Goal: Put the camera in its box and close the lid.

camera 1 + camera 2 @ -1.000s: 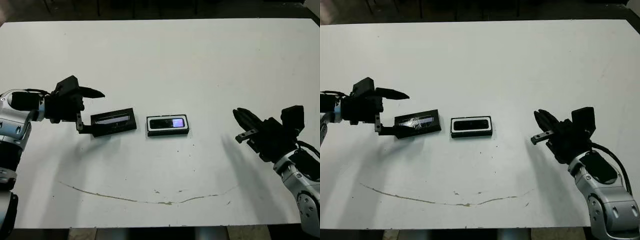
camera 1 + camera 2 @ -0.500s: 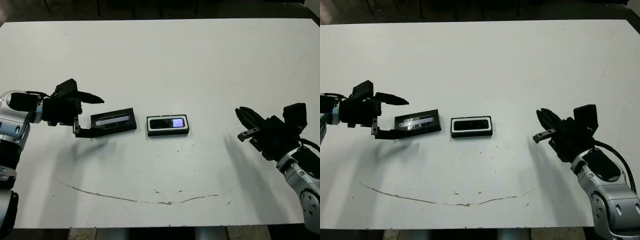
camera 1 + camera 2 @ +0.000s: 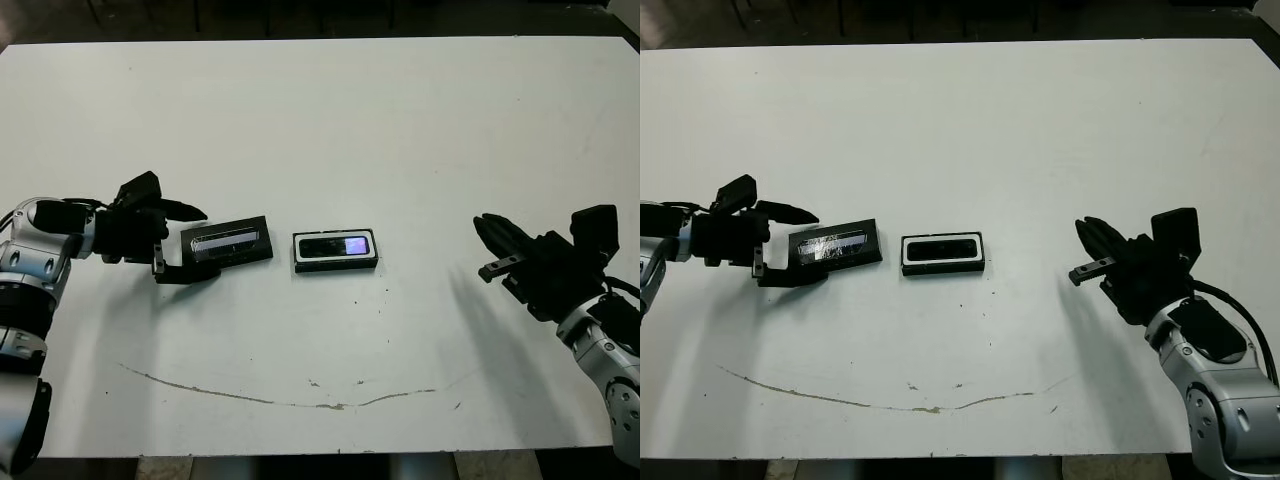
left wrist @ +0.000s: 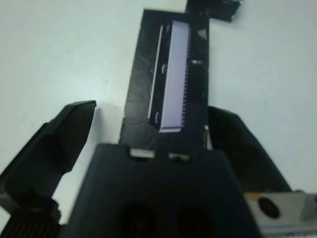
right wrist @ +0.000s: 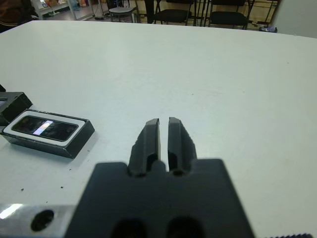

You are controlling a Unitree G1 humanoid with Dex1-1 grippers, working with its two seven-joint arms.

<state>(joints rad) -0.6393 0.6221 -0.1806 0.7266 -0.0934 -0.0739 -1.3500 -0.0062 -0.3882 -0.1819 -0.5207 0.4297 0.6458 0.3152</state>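
- Since a second ago, the left gripper (image 3: 183, 240) has sunk toward the table and now straddles the near end of the lid (image 3: 227, 243), one finger on each side, spread wide and not yet clamped.
- While it was higher a moment back, its lower finger alone reached the lid's end; now the left wrist view shows the lid (image 4: 171, 84) running straight out between both fingers.
- As I judge it, this sets up the grasp: the pincer needs only to shut on the lid's sides before lifting.
- Beyond the lid's far end from that pincer, just beside it, sits the box (image 3: 336, 252) with the camera (image 3: 338, 245) already lying inside, its glossy dark face reflecting light, so only the closing step remains.
- Well apart from all this, the right gripper (image 3: 497, 251) hangs idle above the table (image 3: 350, 120), its fingers pressed together on nothing.
- Counted: one camera, one box, one lid, two grippers.
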